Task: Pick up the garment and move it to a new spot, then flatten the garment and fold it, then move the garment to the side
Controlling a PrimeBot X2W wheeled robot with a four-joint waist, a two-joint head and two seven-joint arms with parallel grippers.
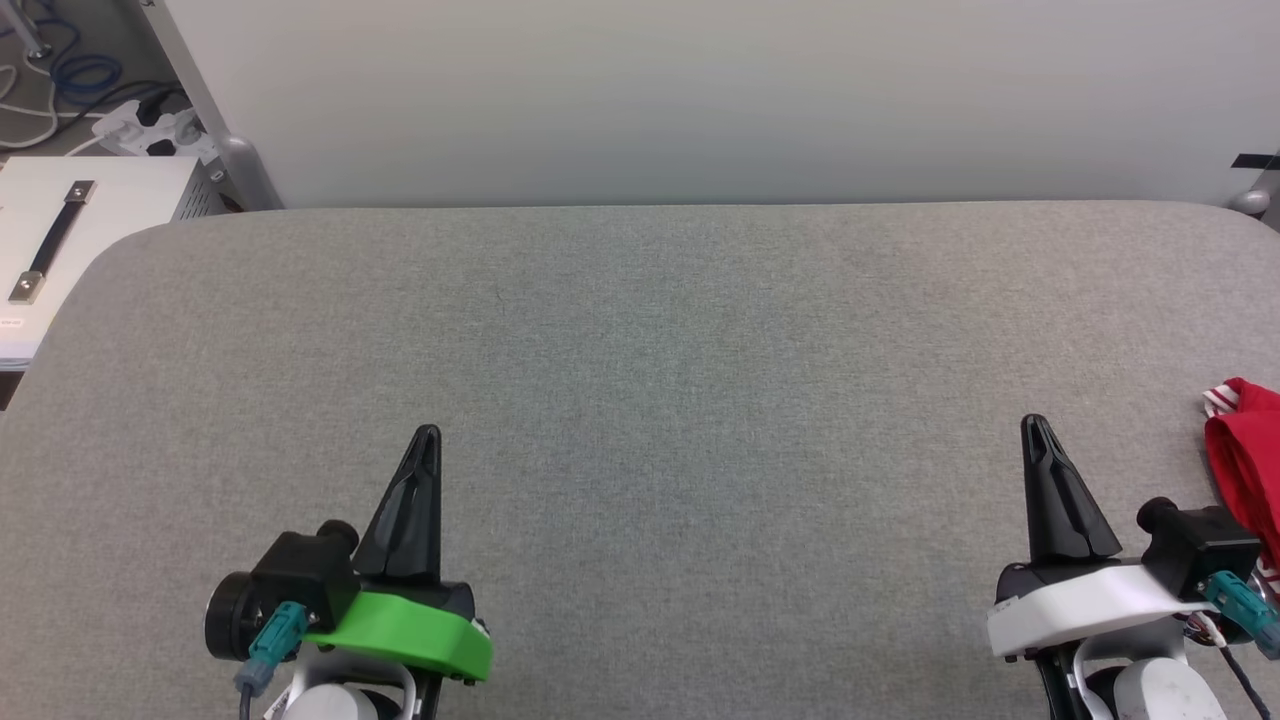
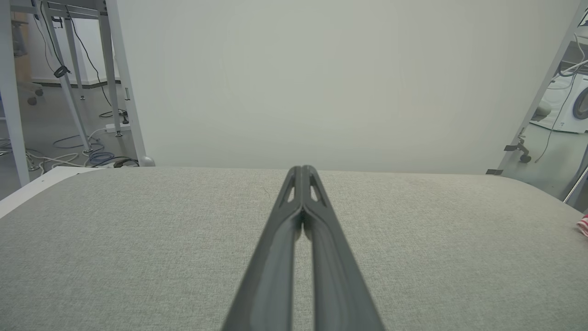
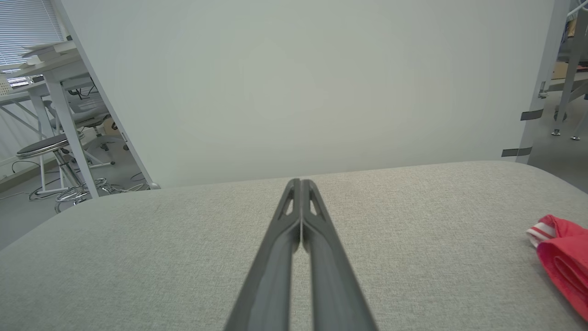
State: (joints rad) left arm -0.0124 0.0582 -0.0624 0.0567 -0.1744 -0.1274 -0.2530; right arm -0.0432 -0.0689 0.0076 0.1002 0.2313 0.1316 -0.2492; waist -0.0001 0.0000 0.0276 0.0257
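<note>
Head view: both arms sit low at the near edge of the grey table (image 1: 640, 330), left gripper (image 1: 427, 435) and right gripper (image 1: 1035, 425) each pinched closed on nothing. Why so idle? (Jo)

Looks like a rest pose to me, fingers pointing away across the cloth top. The garment (image 1: 1245, 460) is off at the table's right edge, just beside the right wrist, red with a bit of striped trim (image 1: 1222, 400) poking out. Most of it is cut off, so I can't tell if it's folded or just bunched. (Sam)

Left wrist view? (Jo)

Left gripper (image 2: 302, 171) has its fingers pressed together, nothing between them. A scrap of the striped trim (image 2: 583, 226) peeks in at the far right, well apart. (Sam)

Right wrist view? (Jo)

Right gripper (image 3: 301, 182) is the same, closed and empty. The garment (image 3: 562, 257) lies off to the right in layered red cloth. That fits a shirt waiting to be picked up, or one set aside after folding. Can't call it. (Sam)

Any writing? (Jo)

None I can read. The red cloth in view is plain, and the sticker on the white case (image 1: 60, 250) is too small. (Sam)
</note>
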